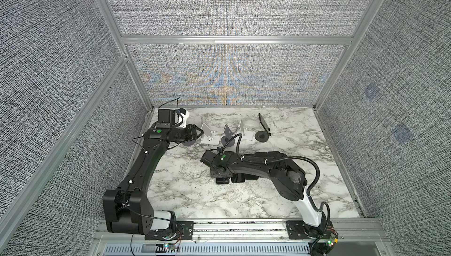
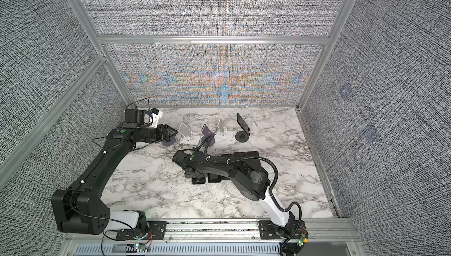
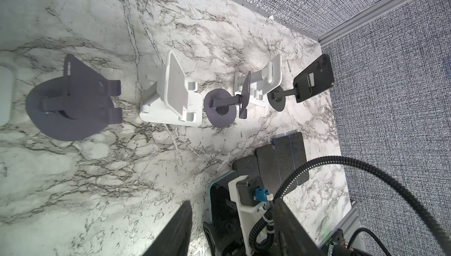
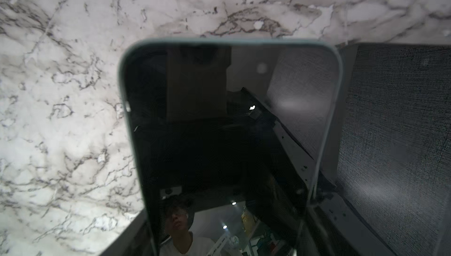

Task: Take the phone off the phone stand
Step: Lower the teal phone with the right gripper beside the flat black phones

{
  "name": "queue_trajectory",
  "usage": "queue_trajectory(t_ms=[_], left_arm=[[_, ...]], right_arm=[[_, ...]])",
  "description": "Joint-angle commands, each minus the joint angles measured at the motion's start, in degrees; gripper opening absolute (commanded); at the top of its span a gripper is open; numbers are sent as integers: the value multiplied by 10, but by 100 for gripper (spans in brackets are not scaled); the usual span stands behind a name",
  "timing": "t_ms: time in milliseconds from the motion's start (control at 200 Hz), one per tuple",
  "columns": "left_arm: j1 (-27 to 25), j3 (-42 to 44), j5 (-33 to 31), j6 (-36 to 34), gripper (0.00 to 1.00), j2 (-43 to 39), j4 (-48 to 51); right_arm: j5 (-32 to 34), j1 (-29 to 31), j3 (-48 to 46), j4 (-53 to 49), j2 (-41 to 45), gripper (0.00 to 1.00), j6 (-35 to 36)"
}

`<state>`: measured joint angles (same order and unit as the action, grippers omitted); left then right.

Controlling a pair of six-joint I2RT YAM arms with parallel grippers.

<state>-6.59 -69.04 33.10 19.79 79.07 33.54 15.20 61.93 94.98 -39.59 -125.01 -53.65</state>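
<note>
One phone [image 1: 264, 122] sat on the rightmost stand [image 1: 261, 137] at the table's [image 1: 195, 193] back.
The right gripper [image 1: 220, 177] hung over another phone [image 4: 227, 132] lying flat beside a row of phones [image 3: 280, 162], its grip unclear; the left gripper [image 1: 201, 134] stood spread and empty near the leftmost stand [image 3: 73, 101].

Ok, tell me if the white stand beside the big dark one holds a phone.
No, the white stand has a bare plate; the only mounted phone sits on the black stand at the row's far end.
</note>
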Motion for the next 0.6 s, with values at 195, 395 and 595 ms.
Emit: queue_trajectory(t_ms=[195, 395, 595], left_arm=[[1, 8, 12, 0, 54, -12, -31], [3, 11, 10, -1, 54, -19, -36], [20, 14, 8, 7, 55, -33, -42]], right_arm=[[13, 0, -8, 3, 11, 74, -8], [36, 6, -1, -14, 32, 74, -3], [32, 18, 1, -5, 56, 73, 35]])
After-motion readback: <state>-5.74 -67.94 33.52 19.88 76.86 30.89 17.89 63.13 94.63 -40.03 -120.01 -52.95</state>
